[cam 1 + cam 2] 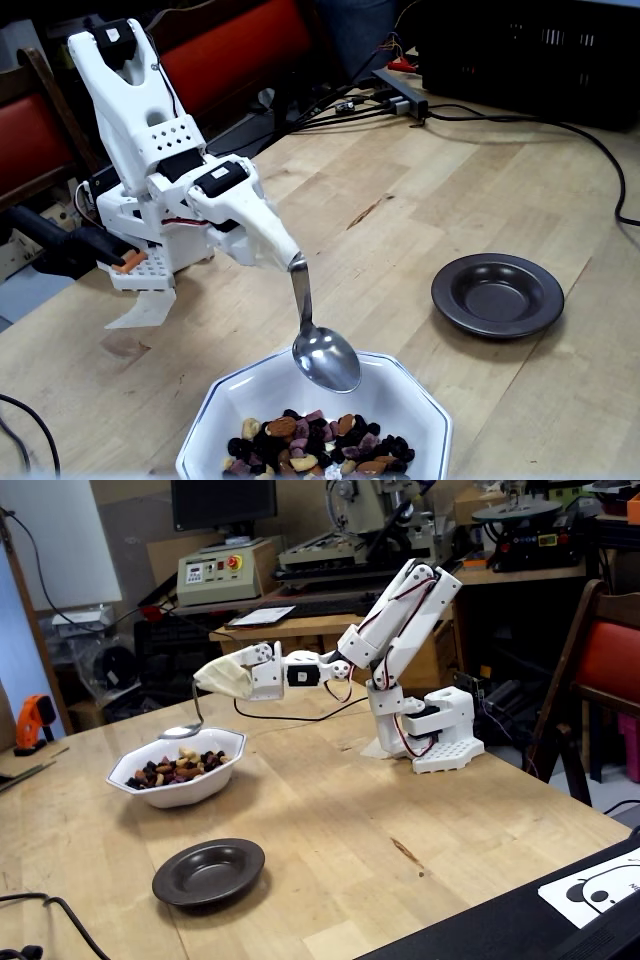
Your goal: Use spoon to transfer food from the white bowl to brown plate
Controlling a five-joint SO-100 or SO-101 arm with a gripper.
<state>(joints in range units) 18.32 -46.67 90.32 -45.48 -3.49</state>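
My gripper (291, 258) is shut on the taped handle end of the silver spoon (324, 358). The spoon hangs down and forward, its oval bowl just above the far rim of the white bowl (428, 402). No food shows on the spoon. The food (318, 442), a mix of nuts and dark dried fruit, lies in the white bowl. The brown plate (497, 293) stands bare to the right of the bowl. In the other fixed view the gripper (206, 679) holds the spoon (181, 731) over the white bowl (185, 786) with food (175, 770), and the plate (208, 871) lies nearer the camera.
The arm's white base (440, 742) stands at the table's back. Black cables and a power strip (400, 96) lie at the far edge, another cable (20, 432) at the near left. A red chair (610, 665) stands beside the table.
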